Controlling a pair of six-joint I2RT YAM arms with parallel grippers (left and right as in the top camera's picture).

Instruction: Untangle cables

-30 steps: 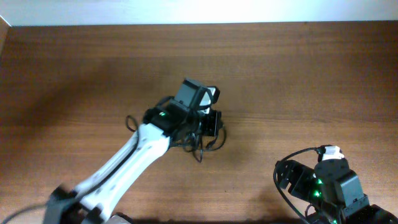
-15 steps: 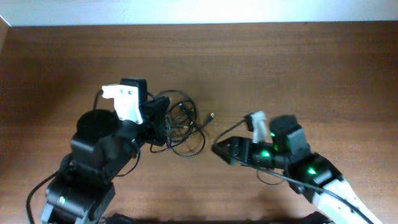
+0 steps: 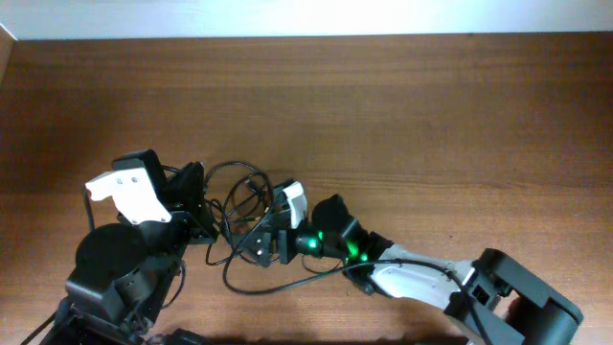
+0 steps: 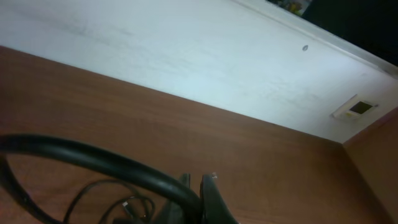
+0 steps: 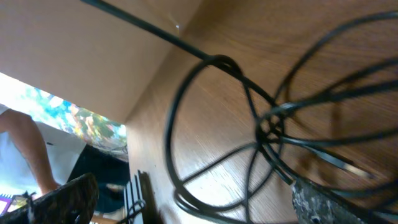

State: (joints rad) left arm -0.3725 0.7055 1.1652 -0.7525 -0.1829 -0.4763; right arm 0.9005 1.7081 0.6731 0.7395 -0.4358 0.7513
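A tangle of thin black cables [image 3: 244, 187] hangs above the wooden table left of centre. My left gripper [image 3: 203, 206] is at the tangle's left side. In the left wrist view its jaws [image 4: 198, 186] are shut on a thick black cable [image 4: 93, 155] that arcs off to the left. My right gripper [image 3: 261, 244] reaches in from the right at the tangle's lower right. In the right wrist view its fingers [image 5: 193, 194] are wide apart, with crossing cable loops [image 5: 267, 124] hanging between them above the table.
The brown table [image 3: 431, 115] runs to a white wall [image 3: 306, 14] at the back. A long black cable loop [image 3: 278, 285] curves under the right arm. Beyond the table edge the right wrist view shows a person [image 5: 28, 149] and a wire rack [image 5: 134, 199].
The left arm has drawn back to the left, dragging the tangle with it. The right arm has swung in from the right to the tangle.
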